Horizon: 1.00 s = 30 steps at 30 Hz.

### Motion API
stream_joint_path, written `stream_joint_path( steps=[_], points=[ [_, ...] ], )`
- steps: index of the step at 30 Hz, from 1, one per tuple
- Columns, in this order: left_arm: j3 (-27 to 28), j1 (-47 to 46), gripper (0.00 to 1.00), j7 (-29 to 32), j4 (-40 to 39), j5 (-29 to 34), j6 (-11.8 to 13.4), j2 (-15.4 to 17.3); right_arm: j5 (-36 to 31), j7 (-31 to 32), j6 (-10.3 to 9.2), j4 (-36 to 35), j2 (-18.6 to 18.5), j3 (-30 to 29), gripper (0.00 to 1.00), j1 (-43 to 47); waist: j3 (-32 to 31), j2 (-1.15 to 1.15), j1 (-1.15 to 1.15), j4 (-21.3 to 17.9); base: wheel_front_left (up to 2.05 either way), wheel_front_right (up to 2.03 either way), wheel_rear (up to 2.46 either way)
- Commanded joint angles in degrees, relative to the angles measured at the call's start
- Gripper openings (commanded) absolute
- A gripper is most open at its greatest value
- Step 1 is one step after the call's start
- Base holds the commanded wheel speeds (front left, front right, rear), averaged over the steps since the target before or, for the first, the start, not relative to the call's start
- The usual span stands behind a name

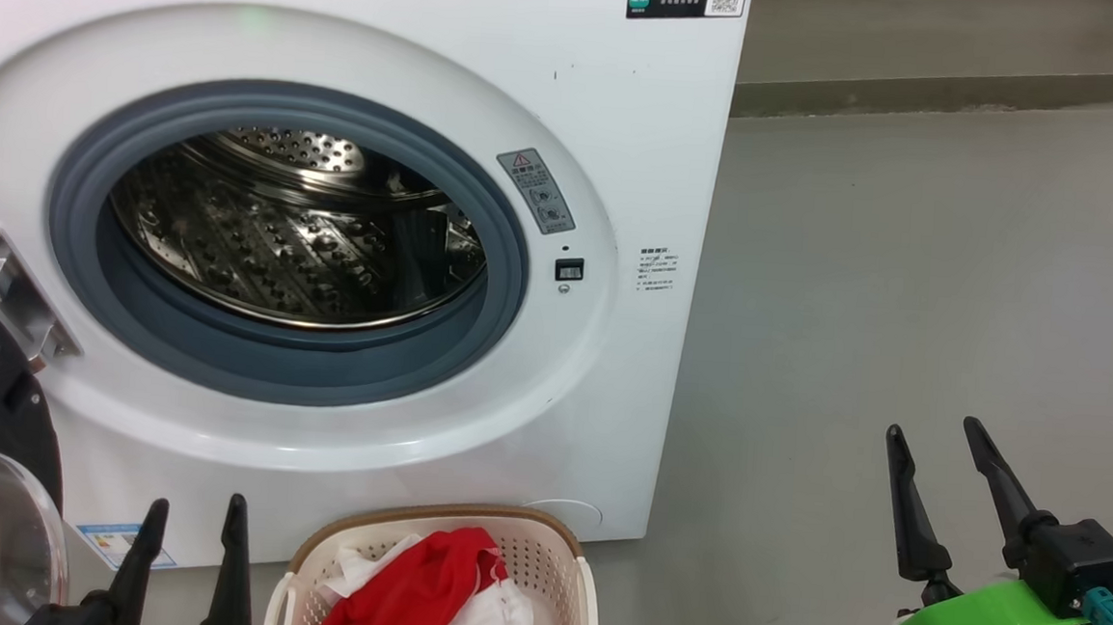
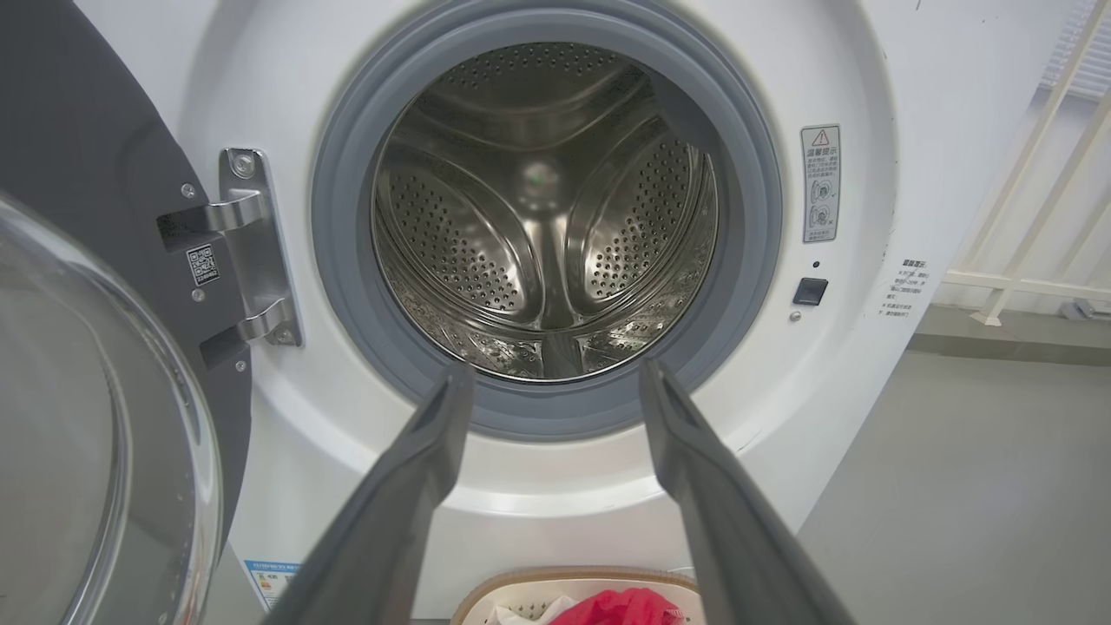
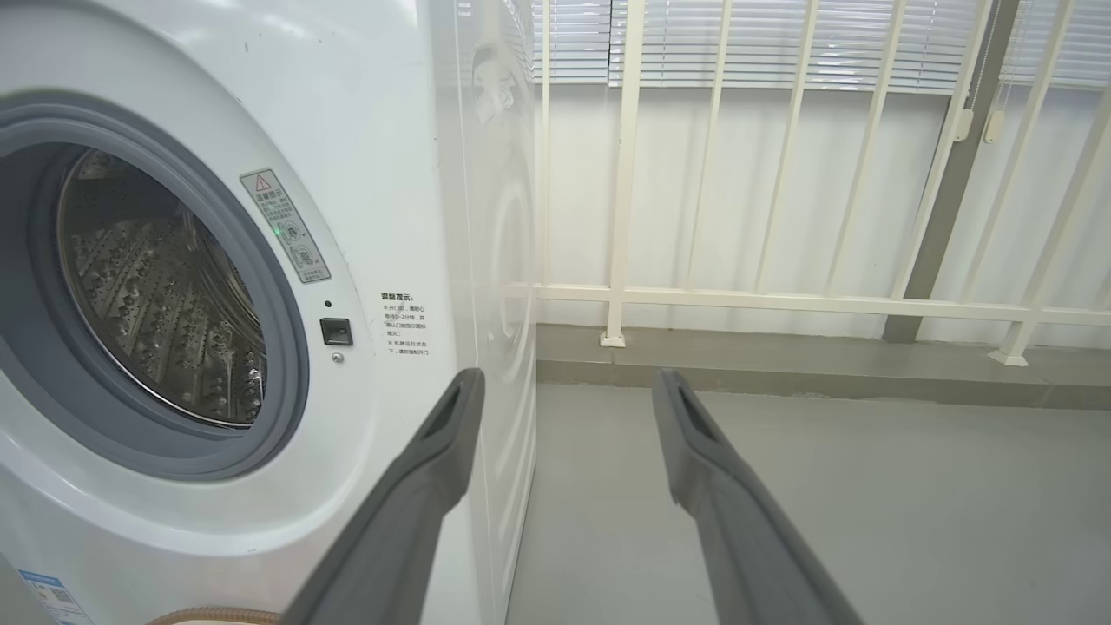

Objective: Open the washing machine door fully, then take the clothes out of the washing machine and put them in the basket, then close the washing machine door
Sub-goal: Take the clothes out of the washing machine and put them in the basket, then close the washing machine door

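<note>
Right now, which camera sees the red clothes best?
The head view: the red and white clothes lie heaped in the basket, large and unblocked. The left wrist view catches a small red patch of them at its bottom edge. The right wrist view gives a sliver of the basket's brown rim.

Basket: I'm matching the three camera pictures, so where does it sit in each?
Head view: basket at bottom centre, in front of the washing machine, holding red-and-white clothes.
Left wrist view: basket at the bottom edge, between the fingers of the left claw.
Right wrist view: a sliver of its brown rim, bottom left edge.
Shared landmark: the grey warning sticker right of the drum opening.
</note>
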Motion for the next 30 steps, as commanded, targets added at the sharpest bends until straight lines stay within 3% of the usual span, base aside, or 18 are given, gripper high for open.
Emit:
stream_joint_path(
  steps=[1,14,30],
  points=[
    [1.9,-0.79,1.0,0.12,-1.78,0.0,0.58,0.9,0.08,-0.36,0.36,-1.61,-0.39,1.68,1.0,-0.92,-0.01,0.0,0.0,0.1,0.0,0.0,0.0],
    [0.89,-0.21,1.0,1.34,-4.33,0.45,1.88,1.0,1.74,-0.36,0.36,-0.91,-0.39,3.11,1.0,-0.64,-0.2,0.0,0.0,0.78,-0.29,0.29,0.0],
    [-0.13,0.16,1.0,1.54,-6.88,-0.36,1.11,1.52,2.28,-0.36,0.36,-0.08,-0.39,3.13,1.0,-0.92,0.75,0.0,0.0,0.6,-1.55,1.55,0.0]
  ],
)
